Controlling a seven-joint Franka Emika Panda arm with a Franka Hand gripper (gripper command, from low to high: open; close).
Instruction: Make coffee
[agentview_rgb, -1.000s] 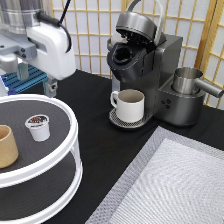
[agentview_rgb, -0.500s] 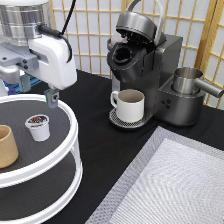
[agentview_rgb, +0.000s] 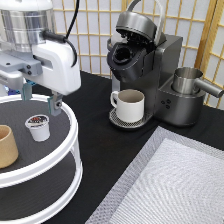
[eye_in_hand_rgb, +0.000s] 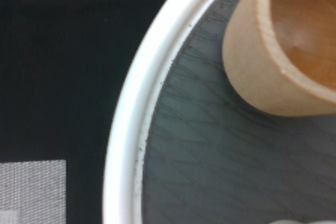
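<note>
A folding screen of pale paper panels in a thin wooden lattice stands along the exterior view's top, behind everything. Its frame post of warm brown wood shows at the top right. Below it spreads a black tabletop. A grey woven mat covers the table's bottom right corner. Light falls soft and even.
</note>
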